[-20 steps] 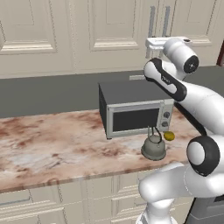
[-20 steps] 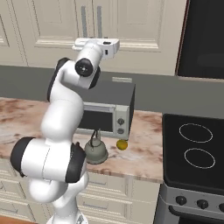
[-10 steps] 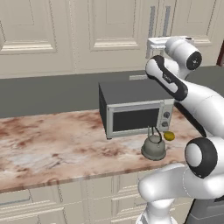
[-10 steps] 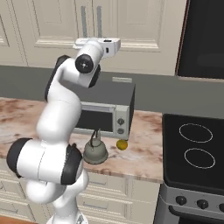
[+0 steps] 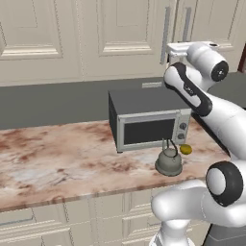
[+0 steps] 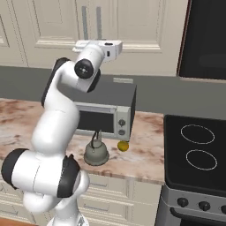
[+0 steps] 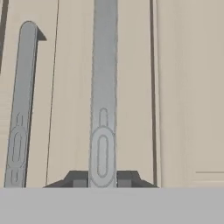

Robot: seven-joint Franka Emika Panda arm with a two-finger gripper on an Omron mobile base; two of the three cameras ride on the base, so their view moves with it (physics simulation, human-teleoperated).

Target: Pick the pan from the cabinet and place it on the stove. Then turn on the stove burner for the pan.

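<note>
Left base view, left to right. Counter (image 5: pixel 57 158): marbled, lower left. Microwave (image 5: pixel 149 120): grey, centre. Kettle (image 5: pixel 169 162): just before the microwave. Small yellow item (image 5: pixel 186 149): right of the kettle. Cabinet (image 5: pixel 120 33): cream, right-hand door slightly open, across the top. Gripper (image 7: pixel 102 179): bottom centre of hand view, closed on the bar handle (image 7: pixel 104 87) of the cabinet door. Stove (image 6: pixel 198 150): right of right base view.

Both base views flank the microwave (image 5: pixel 149 126); hand view hugs cabinet (image 7: pixel 183 87) handles.
</note>
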